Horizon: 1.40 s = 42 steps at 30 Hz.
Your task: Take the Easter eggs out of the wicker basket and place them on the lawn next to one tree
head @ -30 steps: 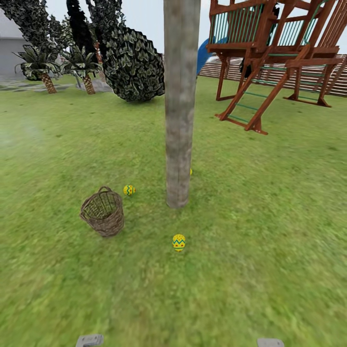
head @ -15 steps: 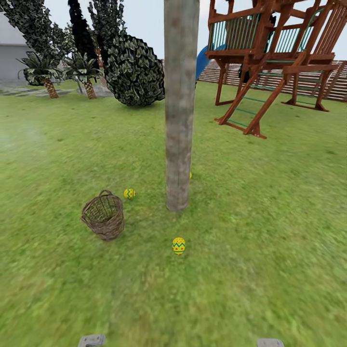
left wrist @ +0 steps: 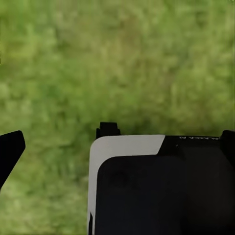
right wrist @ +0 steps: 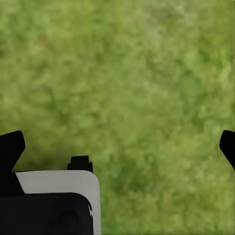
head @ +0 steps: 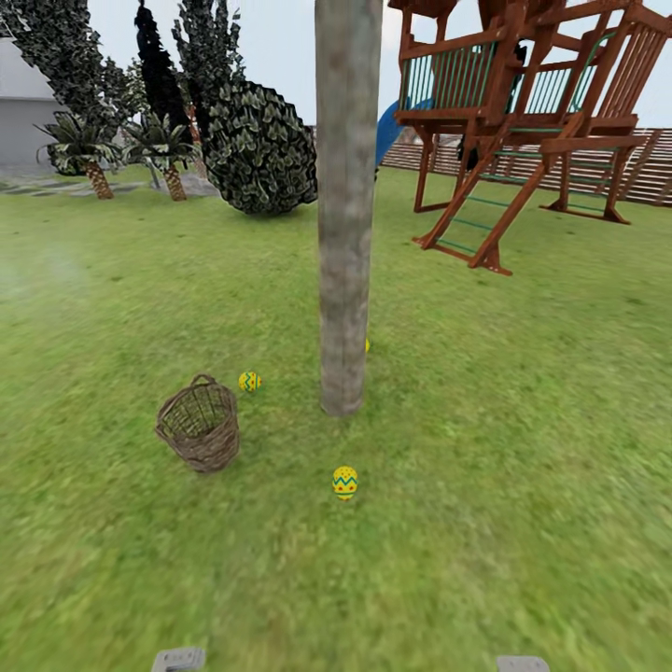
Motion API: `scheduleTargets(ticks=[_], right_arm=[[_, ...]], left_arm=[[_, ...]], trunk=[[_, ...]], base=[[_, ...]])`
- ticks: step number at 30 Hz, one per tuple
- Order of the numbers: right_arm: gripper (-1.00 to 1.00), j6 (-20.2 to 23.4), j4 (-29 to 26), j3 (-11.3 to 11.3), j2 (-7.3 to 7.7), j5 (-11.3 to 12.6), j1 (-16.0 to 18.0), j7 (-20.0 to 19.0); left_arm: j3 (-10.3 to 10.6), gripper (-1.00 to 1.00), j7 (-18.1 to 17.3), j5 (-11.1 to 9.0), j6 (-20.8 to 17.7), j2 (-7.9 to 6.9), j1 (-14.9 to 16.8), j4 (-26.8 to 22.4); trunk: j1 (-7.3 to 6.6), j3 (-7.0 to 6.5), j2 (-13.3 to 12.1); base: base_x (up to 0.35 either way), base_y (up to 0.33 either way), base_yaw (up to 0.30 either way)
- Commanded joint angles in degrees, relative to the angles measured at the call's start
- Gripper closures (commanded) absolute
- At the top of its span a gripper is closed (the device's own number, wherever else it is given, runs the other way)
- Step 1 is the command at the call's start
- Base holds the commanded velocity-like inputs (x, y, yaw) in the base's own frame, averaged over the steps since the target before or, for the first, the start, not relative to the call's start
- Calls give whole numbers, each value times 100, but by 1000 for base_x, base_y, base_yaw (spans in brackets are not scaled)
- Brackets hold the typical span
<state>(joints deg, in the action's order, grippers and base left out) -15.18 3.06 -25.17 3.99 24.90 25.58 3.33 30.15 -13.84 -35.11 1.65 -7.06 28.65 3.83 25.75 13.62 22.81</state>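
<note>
No text can be read. A faint strip of pale lettering sits on the dark robot body (left wrist: pixel 198 138) in the left wrist view, too blurred and small to make out.

R gripper (right wrist: pixel 117 142) fingers spread wide, pointing down; L gripper (left wrist: pixel 117 142) down, state unclear

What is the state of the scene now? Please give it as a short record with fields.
tree: thick grey-brown trunk standing on the lawn
basket: wicker basket upright on the grass, left of the trunk; no egg seen inside
eggs: near egg in front of the trunk; second egg behind the basket; yellow sliver at the trunk's far side
grippers: both open over grass
</note>
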Motion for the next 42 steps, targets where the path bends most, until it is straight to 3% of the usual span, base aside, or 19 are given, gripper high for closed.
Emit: scheduleTargets(ticks=[1,40,42], right_arm=[[-100,-29,19,-48,-4,41,8,1],[-100,-4,19,-49,-23,32,1,1],[-100,-3,19,-49,-28,32,0,7]], left_arm=[[47,-100,-40,-58,15,3,9,22],[44,-100,-23,-73,20,3,-44,101],[44,-100,-28,-69,21,77,-134,101]], trunk=[[3,1,11],[3,-360,11],[3,-379,11]], base=[[0,0,0],[0,0,0],[0,0,0]])
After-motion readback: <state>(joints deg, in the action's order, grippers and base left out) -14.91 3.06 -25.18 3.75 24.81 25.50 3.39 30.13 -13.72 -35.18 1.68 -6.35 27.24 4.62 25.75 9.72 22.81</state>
